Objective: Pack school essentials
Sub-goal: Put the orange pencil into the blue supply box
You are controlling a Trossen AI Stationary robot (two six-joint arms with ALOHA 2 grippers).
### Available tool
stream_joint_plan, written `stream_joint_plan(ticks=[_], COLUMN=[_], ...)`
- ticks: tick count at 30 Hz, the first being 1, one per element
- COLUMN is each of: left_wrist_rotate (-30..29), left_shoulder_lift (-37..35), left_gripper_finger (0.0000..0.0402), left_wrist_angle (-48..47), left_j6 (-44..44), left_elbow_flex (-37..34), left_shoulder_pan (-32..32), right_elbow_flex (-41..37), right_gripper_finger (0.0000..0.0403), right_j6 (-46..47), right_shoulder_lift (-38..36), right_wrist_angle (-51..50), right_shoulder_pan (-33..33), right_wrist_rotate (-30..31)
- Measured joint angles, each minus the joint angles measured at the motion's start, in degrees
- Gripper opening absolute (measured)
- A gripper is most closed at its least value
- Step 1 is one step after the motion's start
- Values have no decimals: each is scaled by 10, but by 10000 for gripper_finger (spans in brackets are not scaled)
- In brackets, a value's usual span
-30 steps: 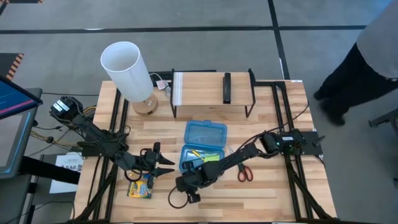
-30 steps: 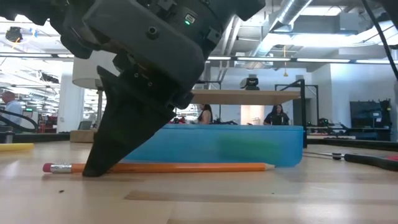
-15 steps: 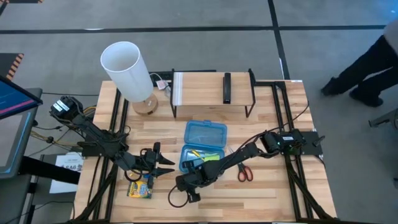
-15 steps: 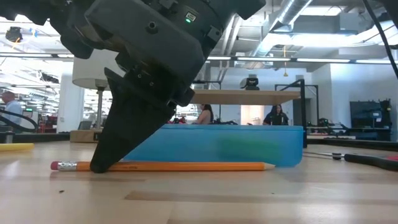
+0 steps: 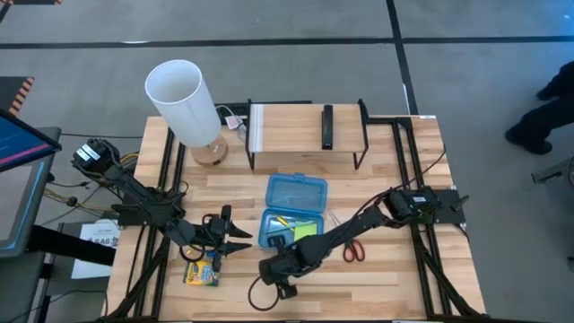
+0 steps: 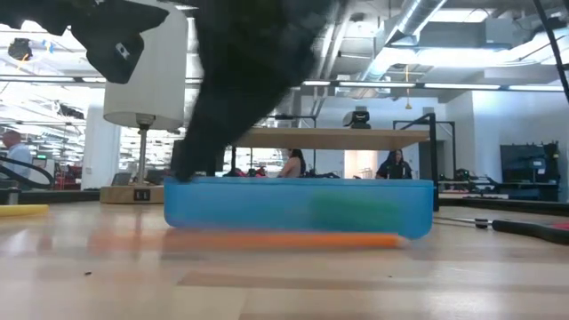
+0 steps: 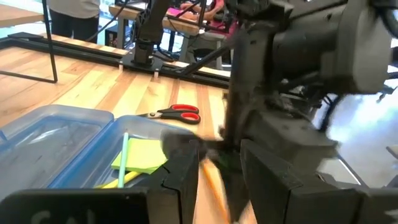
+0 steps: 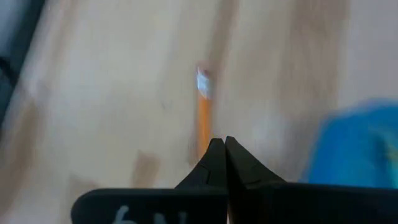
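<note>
Near the table's front edge, just in front of the blue case [image 5: 293,215], the right gripper [image 5: 273,272] is seen lowered over the wood, its fingers [image 8: 219,163] pressed together with nothing between them. The orange pencil [image 8: 203,121] lies flat on the table beyond the fingertips (its eraser end pointing away from them), and in the low view it is seen as a smeared orange streak [image 6: 267,240] along the front wall of the case. Inside the open case a green sticky-note pad [image 7: 142,154] and a teal pen [image 7: 123,158] are held. The red-handled scissors [image 5: 352,248] are left on the table to the right of the case. The left gripper [image 5: 240,240] is parked with fingers apart beside the crayon box [image 5: 203,269], well left of the case, and nothing is held in it.
</note>
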Motion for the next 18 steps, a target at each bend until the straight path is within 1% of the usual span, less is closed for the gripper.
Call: stream_joint_plan(ticks=[2, 4, 8, 11, 13, 15, 18], left_wrist_rotate=[0, 2, 8, 22, 33, 32, 31], left_shoulder_lift=[0, 0, 0, 1, 13, 31, 87], left_gripper_finger=[108, 108, 108, 108, 106, 101, 90], left_wrist_angle=[-3, -2, 0, -8, -29, -69, -126], left_j6=[0, 0, -3, -24, -26, -23, -23], left_elbow_flex=[0, 0, 0, 0, 16, 39, 95], left_shoulder_pan=[0, 0, 0, -6, -18, -36, -50], right_elbow_flex=[1, 1, 1, 1, 1, 1, 1], right_gripper_finger=[1, 1, 1, 1, 1, 1, 1], right_j6=[0, 1, 1, 1, 6, 17, 23], right_shoulder_lift=[-6, -18, -34, -45, -60, -79, -113], right_wrist_angle=[1, -24, -31, -55, -93, -125, -156], right_shoulder_pan=[1, 2, 1, 5, 11, 21, 37], right_wrist_rotate=[11, 26, 35, 62, 97, 132, 164])
